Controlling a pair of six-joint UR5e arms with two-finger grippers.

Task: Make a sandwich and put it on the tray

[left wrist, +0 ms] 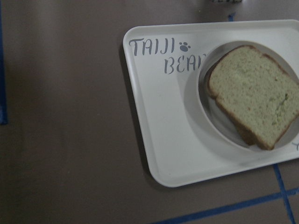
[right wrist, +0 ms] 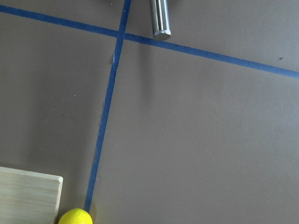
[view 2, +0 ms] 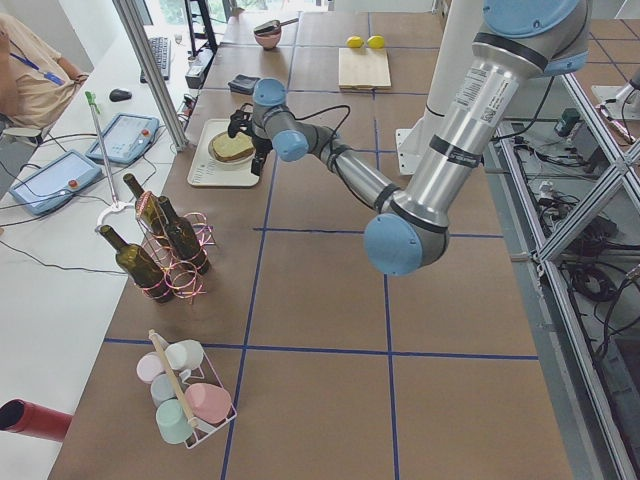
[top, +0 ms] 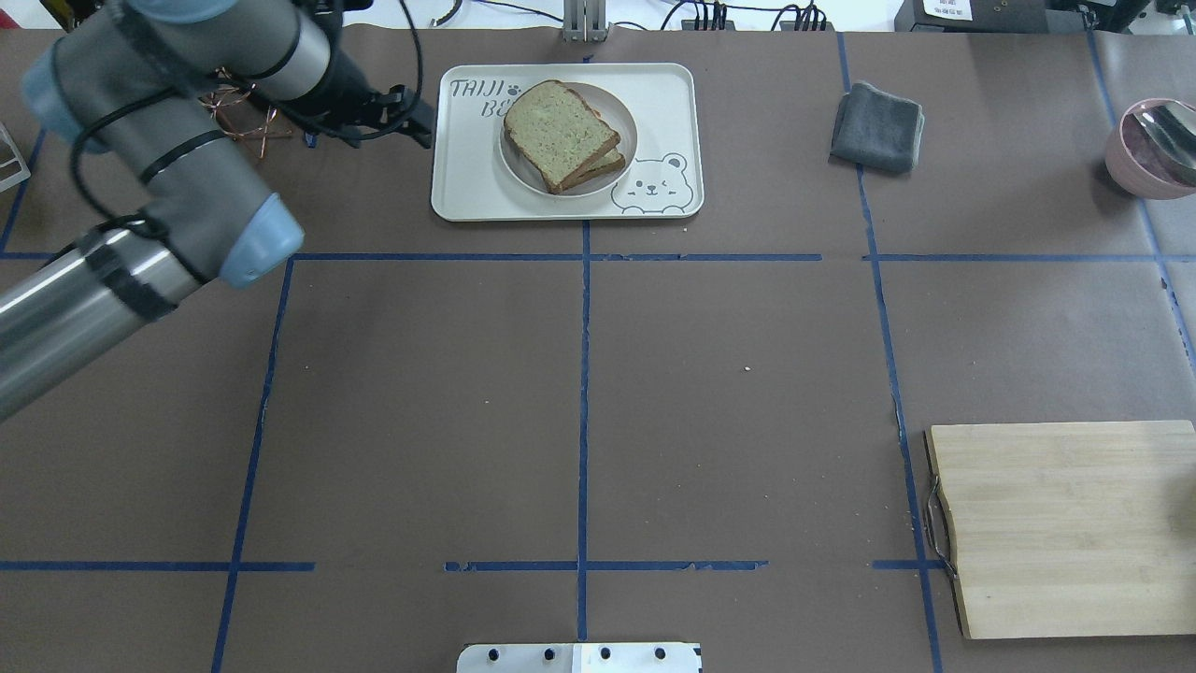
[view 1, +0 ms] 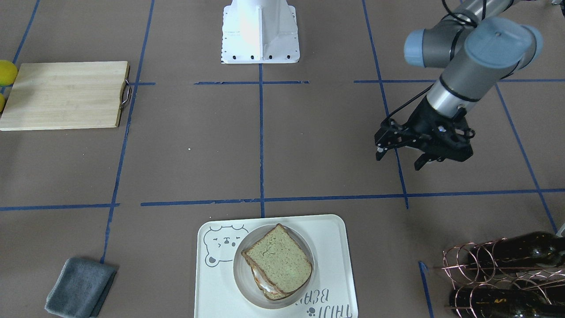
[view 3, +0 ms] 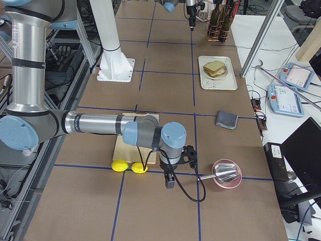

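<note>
The sandwich (view 1: 277, 260), two greenish-tan bread slices with white egg showing at the edge, lies on a round white dish in the middle of the white bear-face tray (view 1: 207, 287). It also shows in the overhead view (top: 561, 133) on the tray (top: 467, 192), and in the left wrist view (left wrist: 254, 91) on the tray (left wrist: 159, 140). My left gripper (view 1: 398, 162) is open and empty, hovering above the table beside the tray's lettered end, apart from it (top: 411, 112). My right gripper (view 3: 170, 179) shows only in the exterior right view, near the lemons; it is open.
A wooden cutting board (top: 1065, 523) lies near the robot's right side, with lemons (view 1: 6, 73) beside it. A grey cloth (top: 878, 126) lies beyond the tray. A copper wine-bottle rack (view 1: 507, 269) stands near my left gripper. A pink bowl with a ladle (top: 1154, 150) stands far right.
</note>
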